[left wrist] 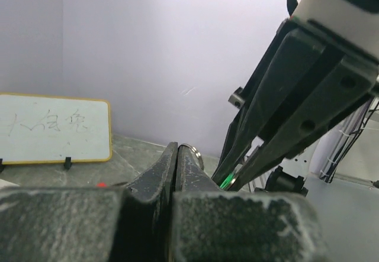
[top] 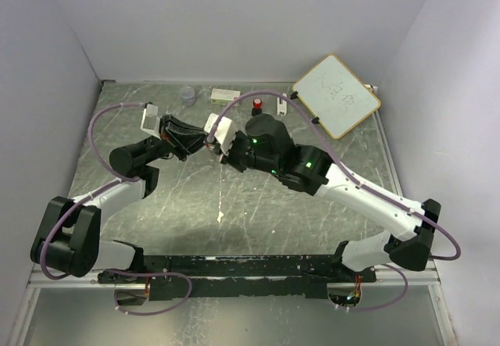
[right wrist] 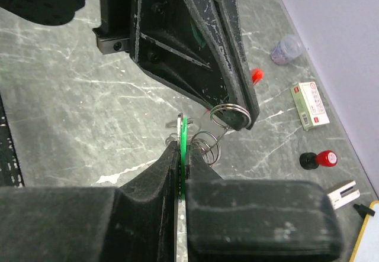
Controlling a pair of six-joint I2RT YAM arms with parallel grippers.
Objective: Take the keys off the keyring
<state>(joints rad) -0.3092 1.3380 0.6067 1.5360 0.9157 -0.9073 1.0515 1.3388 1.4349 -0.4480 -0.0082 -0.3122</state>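
Observation:
My right gripper (right wrist: pixel 182 146) is shut on a thin bright green key (right wrist: pixel 184 133), with a flat metal piece pressed against it. The keyring (right wrist: pixel 207 146), a coil of thin grey wire loops, hangs just right of that key. Its end loop (right wrist: pixel 228 114) is pinched at the tip of my left gripper (left wrist: pixel 176 149), which is shut on it. In the left wrist view the loop (left wrist: pixel 194 154) pokes past the fingertips, and the green key (left wrist: pixel 225 183) shows between the right gripper's fingers. A small red piece (right wrist: pixel 256 74) shows beside the left finger. The grippers meet above the table (top: pixel 212 144).
A whiteboard (top: pixel 336 94) leans at the back right. A white box (top: pixel 225 94), a small clear jar (top: pixel 187 93) and a red-and-black knob (top: pixel 256 104) stand along the back. The grey marbled table (top: pixel 234 205) spreads in front of the grippers.

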